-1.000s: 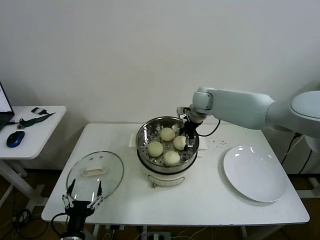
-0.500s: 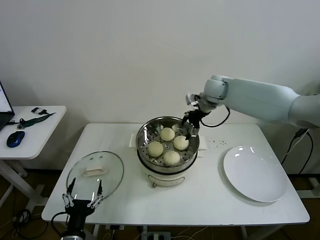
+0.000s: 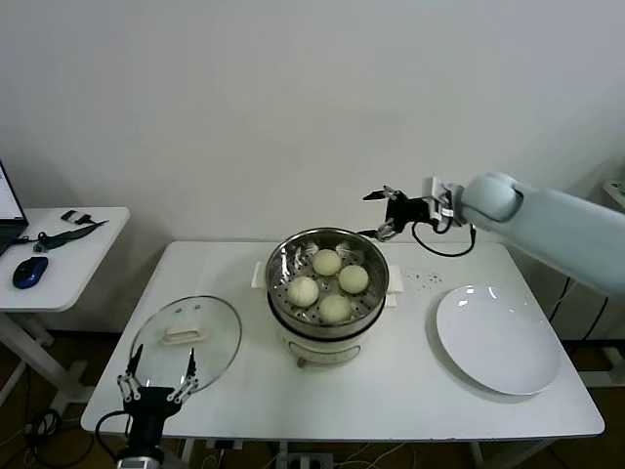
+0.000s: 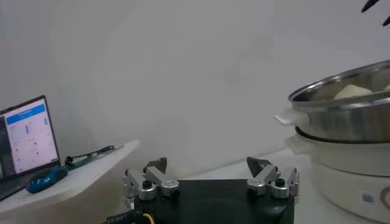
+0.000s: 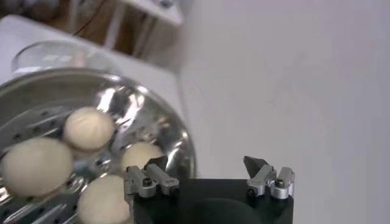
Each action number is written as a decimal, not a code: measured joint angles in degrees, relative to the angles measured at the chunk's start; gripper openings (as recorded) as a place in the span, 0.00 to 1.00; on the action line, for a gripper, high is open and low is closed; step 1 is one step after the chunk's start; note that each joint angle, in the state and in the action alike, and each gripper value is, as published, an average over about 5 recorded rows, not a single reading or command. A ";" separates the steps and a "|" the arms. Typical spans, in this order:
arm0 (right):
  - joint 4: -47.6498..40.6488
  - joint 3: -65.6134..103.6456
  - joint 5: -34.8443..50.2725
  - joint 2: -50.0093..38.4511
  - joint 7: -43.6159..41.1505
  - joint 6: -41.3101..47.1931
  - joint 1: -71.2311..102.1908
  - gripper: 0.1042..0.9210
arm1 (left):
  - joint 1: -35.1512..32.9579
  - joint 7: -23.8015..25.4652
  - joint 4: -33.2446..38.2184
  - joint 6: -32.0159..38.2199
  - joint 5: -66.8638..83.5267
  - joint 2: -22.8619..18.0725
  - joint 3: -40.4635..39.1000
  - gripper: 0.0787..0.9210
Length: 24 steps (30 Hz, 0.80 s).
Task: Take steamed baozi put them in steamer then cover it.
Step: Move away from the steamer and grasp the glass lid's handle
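Note:
Several cream-white baozi (image 3: 328,281) lie on the perforated tray inside the shiny steamer (image 3: 283,256), which stands on its white base at the table's middle. In the right wrist view the baozi (image 5: 89,128) and the steamer's rim (image 5: 177,140) show below. My right gripper (image 3: 382,213) is open and empty, raised above and behind the steamer's right rim; it also shows in the right wrist view (image 5: 206,167). The clear glass cover (image 3: 187,339) with a white handle lies flat on the table's left front. My left gripper (image 3: 156,377) is open and empty, held well above the front edge beside the cover.
A flat white plate (image 3: 497,338) lies on the table's right side. A side table (image 3: 59,256) with a blue mouse (image 3: 30,271) and a laptop stands at the far left. The white wall is close behind the steamer.
My right gripper has risen out of the steamer and drawn back to the right, empty. The baozi stay in the steamer. The left arm has barely moved.

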<state>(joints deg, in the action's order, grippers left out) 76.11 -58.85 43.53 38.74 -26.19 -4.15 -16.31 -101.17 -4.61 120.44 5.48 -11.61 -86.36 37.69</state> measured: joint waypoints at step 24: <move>14.46 70.58 -7.89 5.90 15.81 -3.69 67.76 0.88 | 5.54 0.21 -2.31 -3.48 -25.99 3.45 2.48 0.88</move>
<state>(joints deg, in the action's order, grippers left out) 90.57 11.73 35.64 44.64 -10.38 -7.84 51.45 -95.63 -4.40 118.13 2.00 -37.60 -82.92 40.17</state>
